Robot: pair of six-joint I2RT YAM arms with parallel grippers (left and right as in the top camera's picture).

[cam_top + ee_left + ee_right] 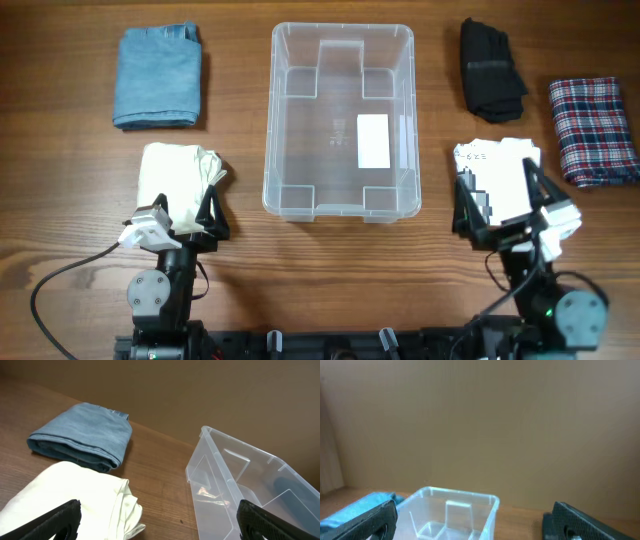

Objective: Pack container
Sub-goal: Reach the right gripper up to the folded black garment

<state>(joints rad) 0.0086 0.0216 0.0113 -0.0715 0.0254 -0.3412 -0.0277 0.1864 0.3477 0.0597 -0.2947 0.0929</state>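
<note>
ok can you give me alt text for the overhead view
An empty clear plastic container sits centre frame, flanked by folded clothes: blue denim and a cream cloth on the left, a black garment, plaid cloth and white cloth on the right. At the near edge, the left pincer and right pincer are open by the cream and white cloths.

light: even, soft | shadows: faint | right wrist view: slightly blurred
</note>
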